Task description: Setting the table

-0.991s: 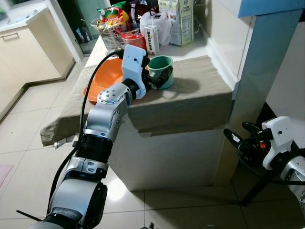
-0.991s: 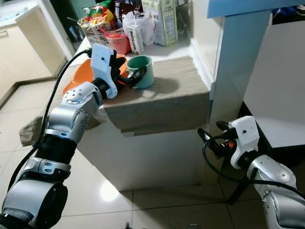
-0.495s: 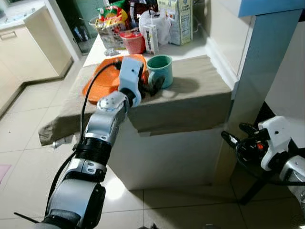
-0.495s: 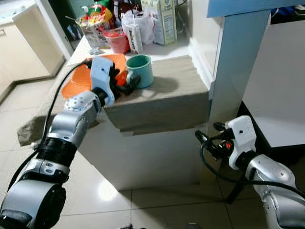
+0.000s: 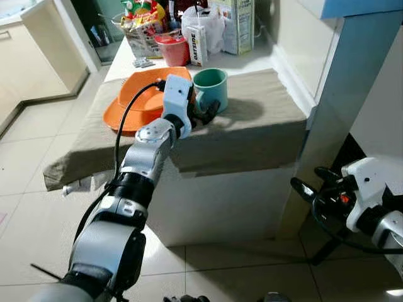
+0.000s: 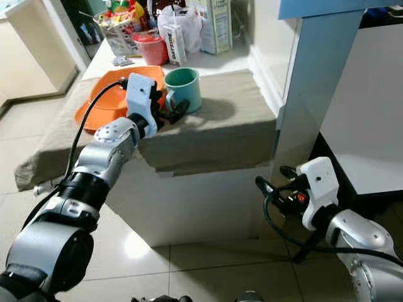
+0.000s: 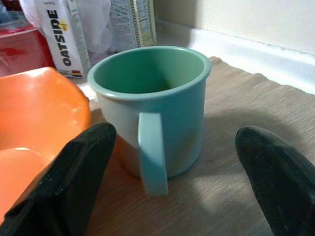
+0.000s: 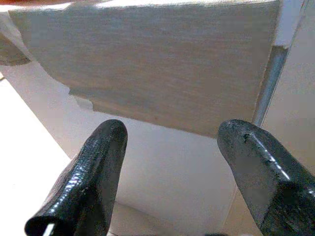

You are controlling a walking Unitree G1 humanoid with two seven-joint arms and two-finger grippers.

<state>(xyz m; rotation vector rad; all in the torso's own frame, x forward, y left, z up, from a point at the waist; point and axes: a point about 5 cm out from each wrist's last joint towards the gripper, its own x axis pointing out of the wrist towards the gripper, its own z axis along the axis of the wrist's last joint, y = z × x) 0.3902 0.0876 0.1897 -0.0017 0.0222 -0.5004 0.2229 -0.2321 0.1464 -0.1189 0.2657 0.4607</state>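
Both grippers wide — left gripper (image 7: 167,182) before green mug (image 7: 152,105) (handle facing), near table edge (image 5: 233,160).

Mug (image 5: 211,90) stands on cloth (image 5: 264,119), right of plate (image 5: 141,100).

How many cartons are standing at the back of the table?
2. The Oatside carton stands beside the red container; a larger carton stands by the wall. The white bag and the basket may hide more.
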